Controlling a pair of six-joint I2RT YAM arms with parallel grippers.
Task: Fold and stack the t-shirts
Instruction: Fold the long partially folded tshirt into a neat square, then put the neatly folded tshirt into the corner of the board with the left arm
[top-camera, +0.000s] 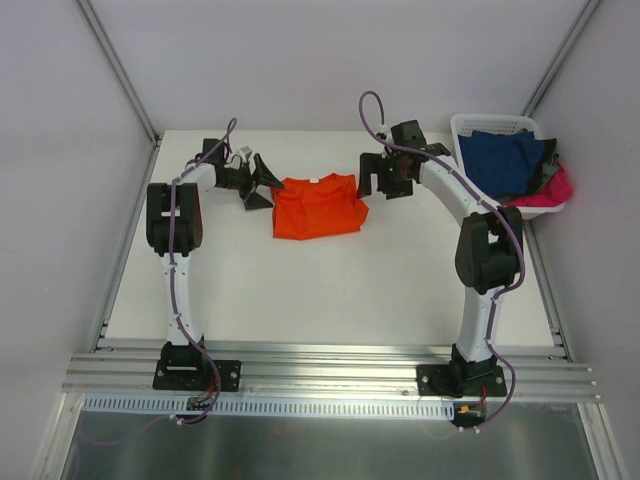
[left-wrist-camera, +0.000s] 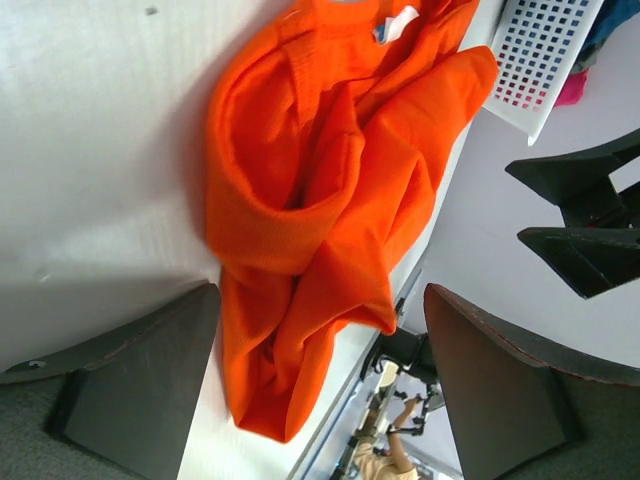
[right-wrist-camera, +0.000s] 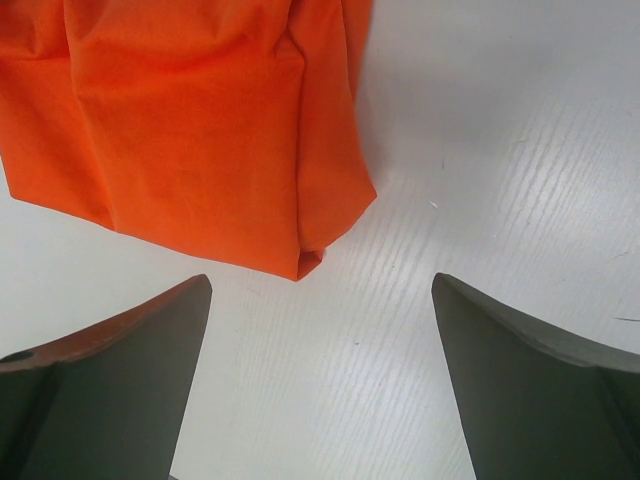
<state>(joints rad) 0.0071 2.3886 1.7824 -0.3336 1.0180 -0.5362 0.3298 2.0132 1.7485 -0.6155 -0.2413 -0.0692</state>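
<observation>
A bright orange t-shirt (top-camera: 318, 205) lies roughly folded on the white table (top-camera: 300, 280), at the back middle. My left gripper (top-camera: 262, 185) is at its left edge, jaws open. In the left wrist view the orange t-shirt (left-wrist-camera: 320, 200) is rumpled and its near edge reaches in between the wide-apart fingers of the left gripper (left-wrist-camera: 320, 300), not pinched. My right gripper (top-camera: 385, 180) hangs open just off the shirt's right side. In the right wrist view the right gripper (right-wrist-camera: 320, 285) has only bare table between its fingers, a short way from a corner of the orange t-shirt (right-wrist-camera: 200, 130).
A white slotted basket (top-camera: 500, 125) stands at the back right corner with a navy blue t-shirt (top-camera: 505, 160) and a hot pink one (top-camera: 555, 190) heaped in it. The basket (left-wrist-camera: 540, 60) also shows in the left wrist view. Grey walls enclose the table.
</observation>
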